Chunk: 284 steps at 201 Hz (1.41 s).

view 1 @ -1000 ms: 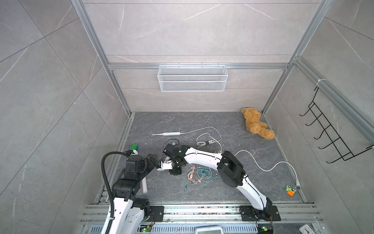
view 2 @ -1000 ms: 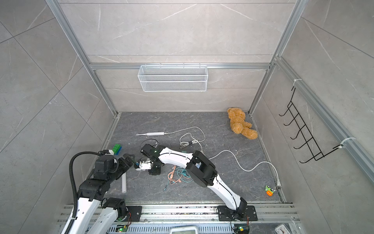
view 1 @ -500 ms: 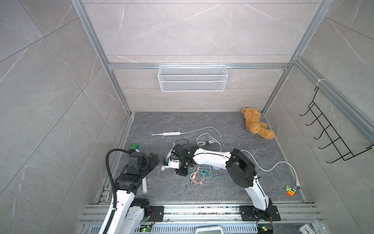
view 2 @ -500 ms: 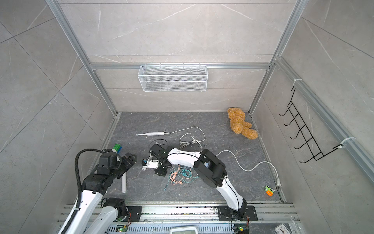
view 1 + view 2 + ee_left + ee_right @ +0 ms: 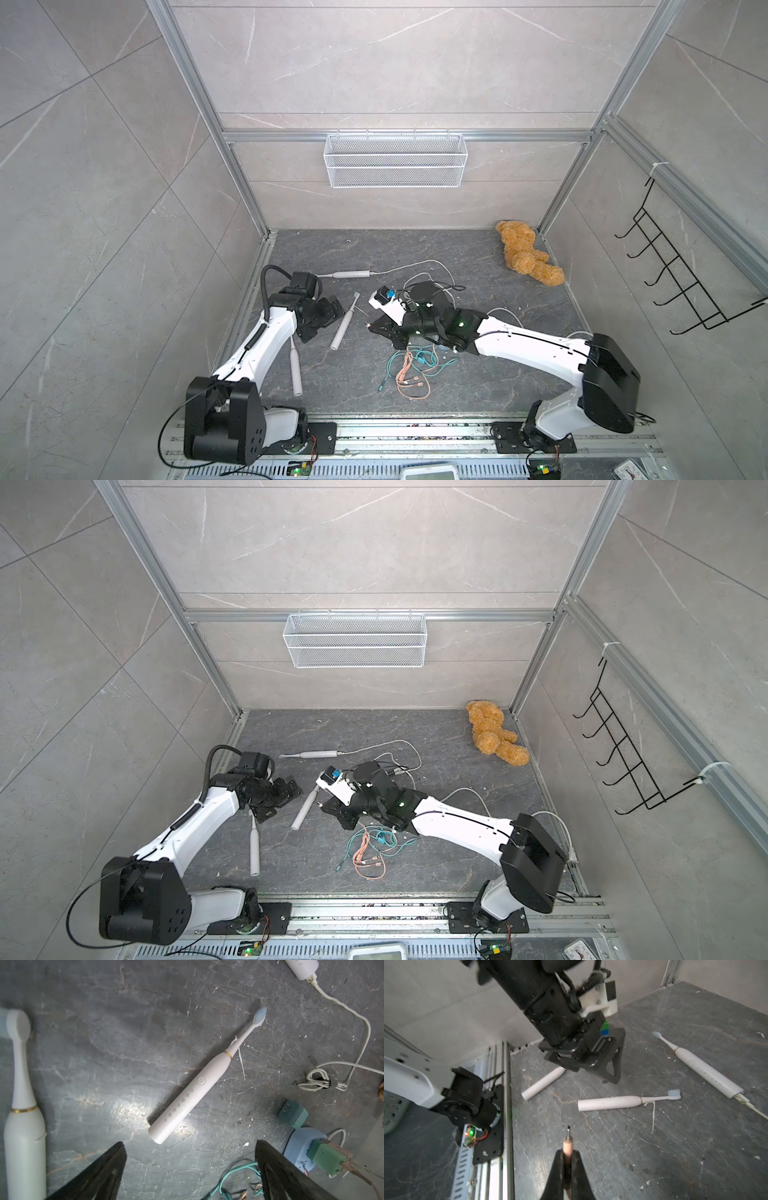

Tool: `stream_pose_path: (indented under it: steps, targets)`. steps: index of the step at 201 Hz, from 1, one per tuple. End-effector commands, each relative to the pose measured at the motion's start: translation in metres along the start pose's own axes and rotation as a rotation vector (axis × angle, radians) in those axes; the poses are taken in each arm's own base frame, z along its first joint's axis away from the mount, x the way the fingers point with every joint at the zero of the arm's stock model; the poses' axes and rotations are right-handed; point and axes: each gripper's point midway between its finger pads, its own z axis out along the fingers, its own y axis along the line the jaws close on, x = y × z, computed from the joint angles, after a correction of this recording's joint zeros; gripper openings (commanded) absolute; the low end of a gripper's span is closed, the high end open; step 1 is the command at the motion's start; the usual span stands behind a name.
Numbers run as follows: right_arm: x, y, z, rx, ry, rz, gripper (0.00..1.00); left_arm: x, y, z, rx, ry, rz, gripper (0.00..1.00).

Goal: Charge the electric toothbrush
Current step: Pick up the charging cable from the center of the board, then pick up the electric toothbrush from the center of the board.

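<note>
Three toothbrushes are lying flat on the dark floor (image 5: 478,386), and we are working at the middle one from both sides. Our left gripper (image 5: 190,1147) is standing with its fingers spread wide, gripping nothing. The middle toothbrush (image 5: 187,1101) is lying just ahead of those fingers, apart from them, with its blunt end pointing toward the gap between them and its bristles pointing away. A second toothbrush (image 5: 22,1126) is lying off to one side of that gripper, and in both top views our left arm is partly covering it.

Our right gripper (image 5: 567,1155) is pinching a pink plug (image 5: 568,1141), fingers pressed tight on it, and the metal pin is sticking out forward. The pin is pointing roughly toward the middle toothbrush's blunt end, which is lying a little ahead of it, not touching. Farther ahead of this gripper, the third toothbrush (image 5: 704,1074) is sitting with a white cable (image 5: 749,1106) plugged into its end. A tangle of pink and green cables (image 5: 409,368) is lying just behind the right gripper, beside its wrist.
</note>
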Motion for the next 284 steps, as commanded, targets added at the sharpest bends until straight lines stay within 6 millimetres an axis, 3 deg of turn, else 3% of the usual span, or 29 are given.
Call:
stream_pose_path:
  steps: [1,37,67,99,152,247,284]
  targets:
    - [-0.007,0.011,-0.018,-0.027,-0.082,0.106,0.00,0.006,-0.008,0.005,-0.038,0.076,0.110,0.99]
    - [0.003,0.015,-0.043,0.000,-0.130,0.113,0.00,0.000,-0.005,0.029,-0.219,0.106,0.238,0.96]
    - [0.012,0.016,-0.048,0.000,-0.114,0.133,0.00,-0.002,-0.002,0.044,-0.319,0.128,0.310,0.91]
    - [0.015,0.016,-0.051,0.006,-0.132,0.147,0.00,0.012,-0.010,0.055,-0.408,0.160,0.413,0.90]
    - [0.022,0.017,-0.049,-0.009,-0.127,0.173,0.00,0.021,-0.006,0.074,-0.448,0.220,0.425,0.79]
    - [0.029,0.013,-0.051,0.014,-0.138,0.169,0.00,0.036,0.004,0.087,-0.464,0.303,0.407,0.63]
    - [0.029,0.013,-0.050,0.011,-0.136,0.173,0.00,0.045,0.009,0.091,-0.460,0.336,0.395,0.52]
